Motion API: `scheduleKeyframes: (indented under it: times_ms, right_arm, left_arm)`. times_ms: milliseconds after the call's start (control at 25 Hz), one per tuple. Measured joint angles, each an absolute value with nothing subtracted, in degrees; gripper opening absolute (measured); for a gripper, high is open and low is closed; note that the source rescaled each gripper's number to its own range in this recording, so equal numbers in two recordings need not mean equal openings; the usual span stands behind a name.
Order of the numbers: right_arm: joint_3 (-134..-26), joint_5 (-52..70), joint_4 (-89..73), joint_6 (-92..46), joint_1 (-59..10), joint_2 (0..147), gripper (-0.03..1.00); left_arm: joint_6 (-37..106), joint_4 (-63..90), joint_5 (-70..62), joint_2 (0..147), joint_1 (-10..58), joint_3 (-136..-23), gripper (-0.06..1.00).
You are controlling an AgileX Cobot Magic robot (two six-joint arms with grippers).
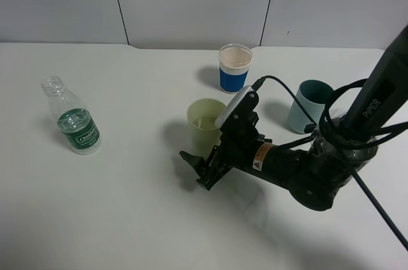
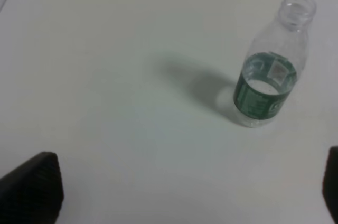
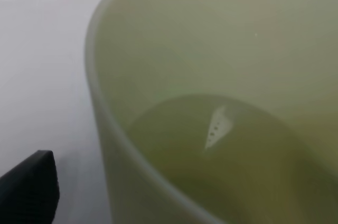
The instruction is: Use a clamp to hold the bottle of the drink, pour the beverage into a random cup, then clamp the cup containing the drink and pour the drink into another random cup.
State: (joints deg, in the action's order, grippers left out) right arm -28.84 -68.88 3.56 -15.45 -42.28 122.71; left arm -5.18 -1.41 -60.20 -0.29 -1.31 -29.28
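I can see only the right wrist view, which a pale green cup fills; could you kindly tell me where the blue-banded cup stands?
Observer: The blue-banded cup stands behind the pale green cup, toward the back wall and apart from it.
Operator: Thank you. Is there another cup nearby?
Observer: Yes, a teal tumbler stands to the right of the blue-banded cup, a little nearer the front.
Operator: And where is the bottle, please?
Observer: The bottle stands uncapped on the far left of the table.
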Motion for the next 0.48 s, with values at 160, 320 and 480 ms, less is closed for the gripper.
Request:
scheduleKeyframes:
  times_ms: [160, 320, 480]
  right_arm:
    - [-28.84, -68.88, 3.56, -15.80, -42.28, 122.71, 0.68]
    - [-29.19, -68.88, 3.56, -15.80, -42.28, 122.71, 0.67]
    - [-31.10, -68.88, 3.56, -15.80, -42.28, 122.71, 0.67]
  left_arm:
    - [-5.18, -1.41, -60.20, -0.29, -1.31, -29.28, 1.00]
    - [-5.18, -1.41, -60.20, -0.29, -1.31, -29.28, 1.00]
    - [-5.18, -1.41, -60.20, -0.29, -1.31, -29.28, 1.00]
